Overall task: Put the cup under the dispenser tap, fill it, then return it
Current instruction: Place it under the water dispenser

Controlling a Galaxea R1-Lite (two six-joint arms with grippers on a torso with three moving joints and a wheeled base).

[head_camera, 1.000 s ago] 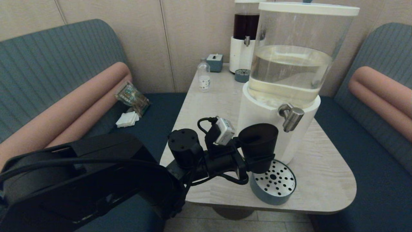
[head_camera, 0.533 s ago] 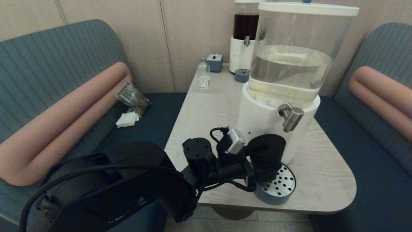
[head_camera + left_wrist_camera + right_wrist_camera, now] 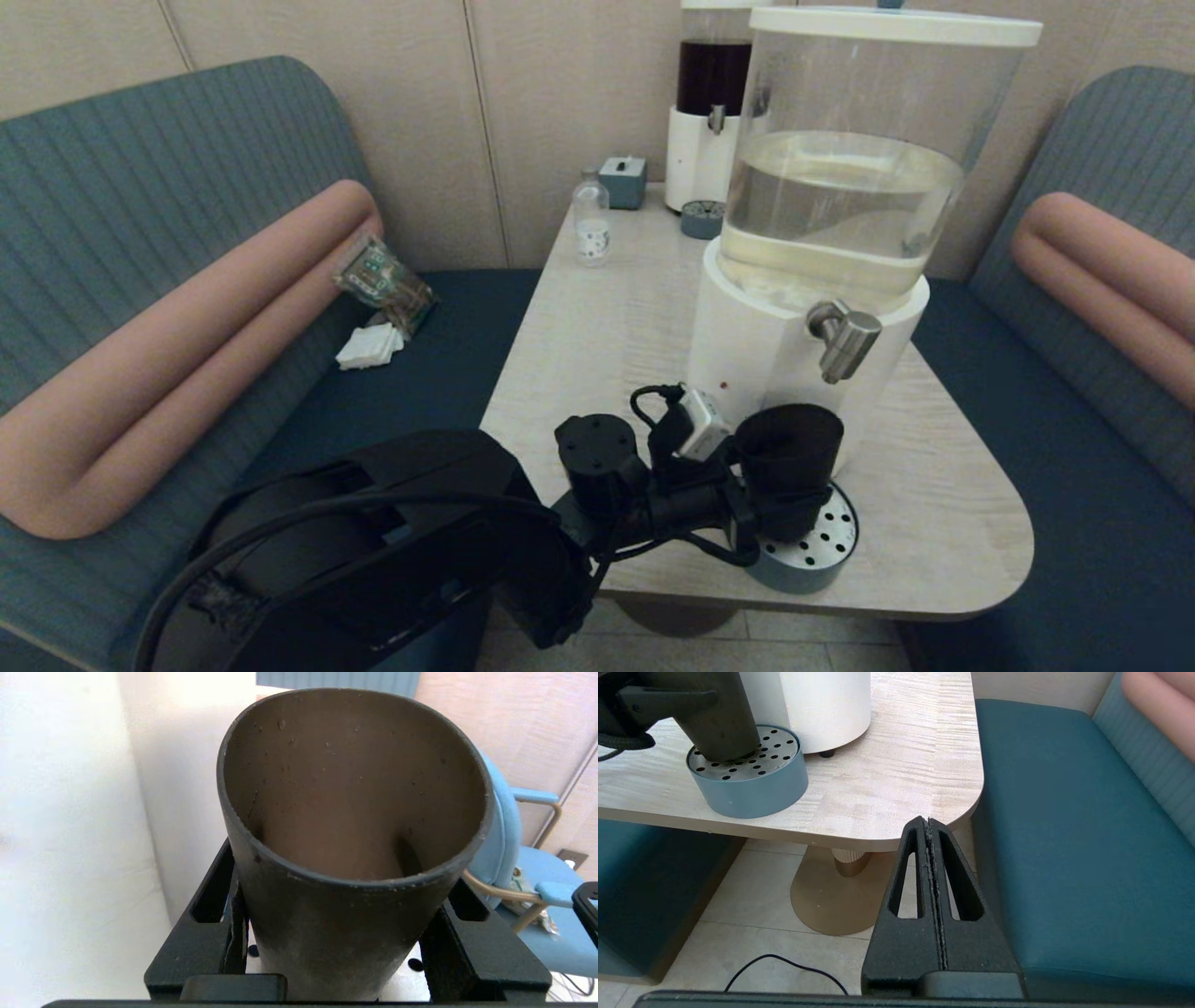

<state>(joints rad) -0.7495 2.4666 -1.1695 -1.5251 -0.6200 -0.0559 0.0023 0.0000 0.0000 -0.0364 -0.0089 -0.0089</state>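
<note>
While your left gripper clamps the cup, it rests upright on the drip tray
Dispenser tap sits above — right gripper pressed closed, off the table edge

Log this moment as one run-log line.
left gripper: jaws shut on dark tapered plastic cup | cup: on perforated drip tray, below brushed-steel dispenser tap | right gripper: shut, parked off table
</note>
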